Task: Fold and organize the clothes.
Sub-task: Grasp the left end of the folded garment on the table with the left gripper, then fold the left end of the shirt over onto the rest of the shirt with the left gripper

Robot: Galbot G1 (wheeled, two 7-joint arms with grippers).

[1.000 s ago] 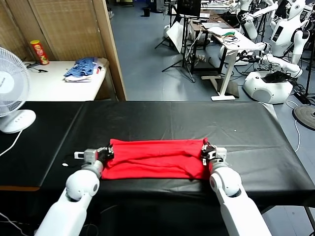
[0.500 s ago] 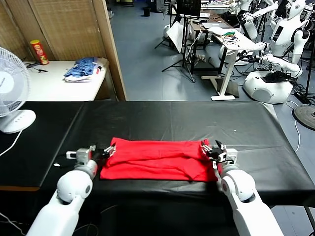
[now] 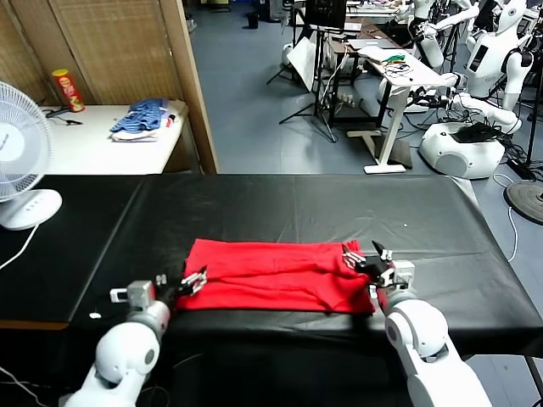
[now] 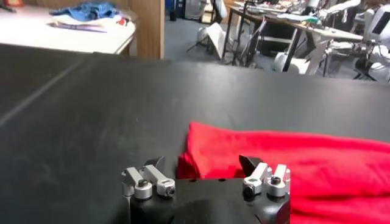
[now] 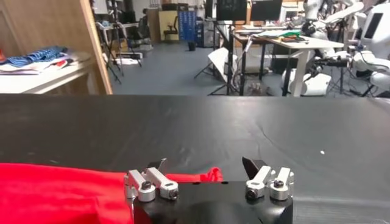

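Observation:
The clothes, one red T-shirt (image 3: 276, 275), lie folded into a long band on the black table (image 3: 297, 203) near its front edge. My left gripper (image 3: 191, 281) is open at the shirt's left end, with nothing between its fingers. In the left wrist view the gripper (image 4: 201, 164) stands just short of the shirt's red edge (image 4: 317, 164). My right gripper (image 3: 363, 257) is open at the shirt's right end. In the right wrist view that gripper (image 5: 205, 164) holds nothing, and a bunched corner of the shirt (image 5: 55, 189) lies just beyond it.
A white fan (image 3: 21, 144) stands at the table's left end. Behind it, a white side table (image 3: 85, 144) carries a blue striped heap (image 3: 140, 119) and a red can (image 3: 68, 89). Desks, stands and other robots (image 3: 475, 93) fill the floor at the back right.
Both grippers have opened, let go of the shirt's ends and drawn back towards the table's front edge. The shirt has settled flat.

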